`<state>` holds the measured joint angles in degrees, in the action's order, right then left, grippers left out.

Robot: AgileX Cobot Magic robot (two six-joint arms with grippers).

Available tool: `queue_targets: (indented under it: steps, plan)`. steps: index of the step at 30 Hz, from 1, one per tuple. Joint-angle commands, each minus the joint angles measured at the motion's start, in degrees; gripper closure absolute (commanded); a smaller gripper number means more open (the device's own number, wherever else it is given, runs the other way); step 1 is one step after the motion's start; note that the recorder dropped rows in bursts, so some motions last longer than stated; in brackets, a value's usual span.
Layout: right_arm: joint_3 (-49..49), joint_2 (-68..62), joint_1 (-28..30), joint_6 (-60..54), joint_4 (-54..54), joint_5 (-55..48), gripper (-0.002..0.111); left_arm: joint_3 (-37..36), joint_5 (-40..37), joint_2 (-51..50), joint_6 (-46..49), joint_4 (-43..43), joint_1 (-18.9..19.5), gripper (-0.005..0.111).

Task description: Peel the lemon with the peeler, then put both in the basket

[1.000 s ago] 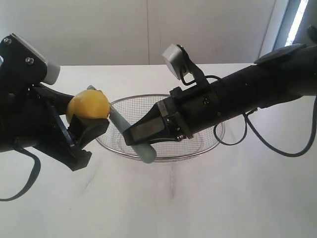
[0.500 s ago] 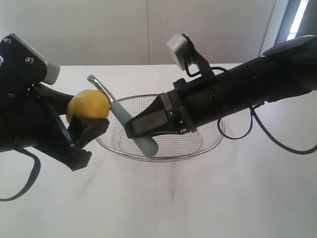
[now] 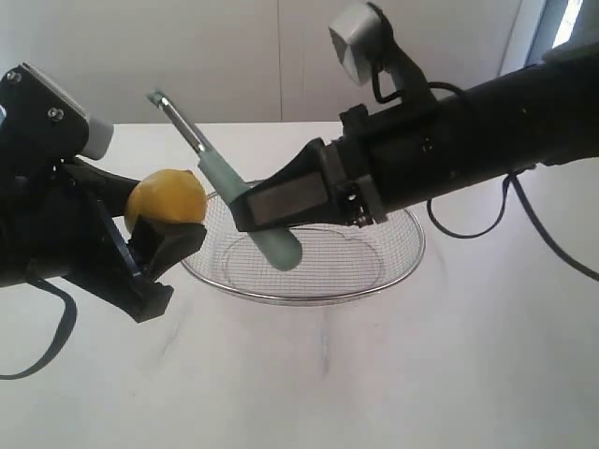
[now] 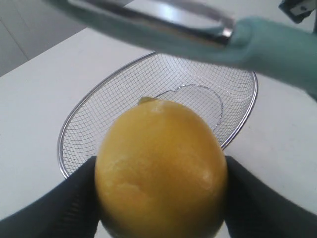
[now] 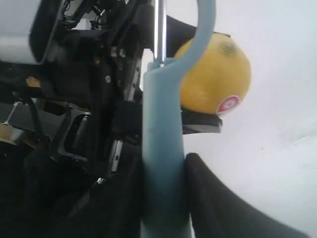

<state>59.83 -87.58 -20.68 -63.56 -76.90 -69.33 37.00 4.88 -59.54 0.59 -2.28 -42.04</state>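
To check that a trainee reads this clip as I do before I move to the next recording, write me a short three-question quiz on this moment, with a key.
1. True or false: the basket holds neither the lemon nor the peeler.
2. The left gripper is shut on: A) the peeler, B) the lemon, C) the basket's rim.
3. Fill in: the right gripper grips the peeler by its pale teal ____, with the metal blade head pointing away from the gripper.

Key: 1 true; 2 B; 3 handle.
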Motion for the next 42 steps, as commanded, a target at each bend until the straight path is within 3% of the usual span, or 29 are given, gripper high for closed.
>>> queue_targets:
  steps: [1,7,14,19,31,42]
  plan:
    - [0.4,4.26,0.21,-0.73,1.16,-0.63,0.105,-0.2,0.66,0.18,-0.59,0.34,-0.38,0.107]
    - [0.4,9.1,0.21,-0.73,11.31,-0.55,0.105,-0.2,0.66,0.18,-0.59,0.34,-0.38,0.107]
    - [0.06,11.49,0.21,11.77,31.61,18.1,0.105,-0.2,-0.12,0.18,-0.59,0.34,-0.38,0.107]
    - [-0.07,11.49,0.21,16.28,40.08,22.74,0.105,-0.2,-0.54,0.18,-0.59,0.34,-0.38,0.107]
    - [-3.33,11.25,0.21,17.23,42.04,27.5,0.105,-0.2,-0.54,0.18,-0.59,0.34,-0.38,0.107]
    - [-3.33,5.64,0.21,21.7,42.81,46.85,0.105,-0.2,-1.62,0.18,-3.91,0.34,-0.38,0.107]
